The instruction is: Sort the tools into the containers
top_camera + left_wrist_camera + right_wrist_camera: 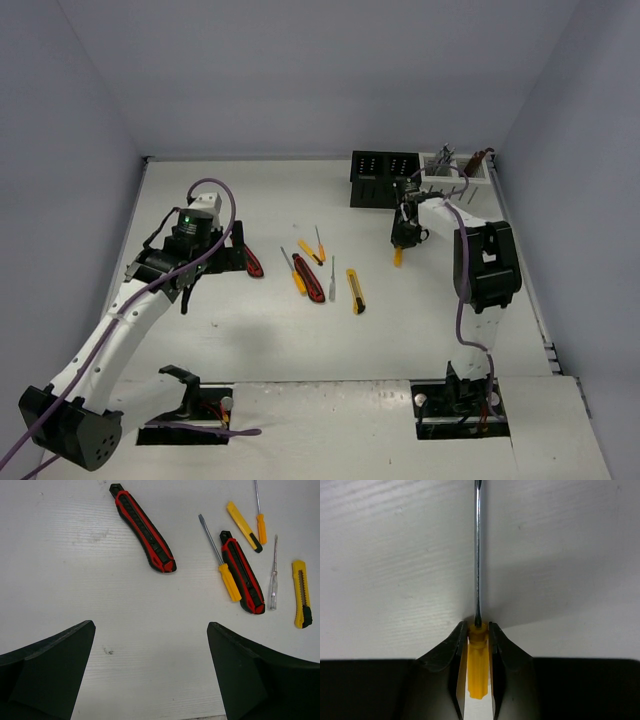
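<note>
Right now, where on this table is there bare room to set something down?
Bare table lies along the far wall, left of the black box, and in the near strip between the yellow knife and the arm bases. It is crowded mid-table among the loose tools, and far right around the white box and right gripper.

bright even light; screwdriver [478,580] casts soft shadow.

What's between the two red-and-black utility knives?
An orange-handled flat screwdriver, nearer the clustered knife than the lone knife; the left wrist view shows it.
</note>
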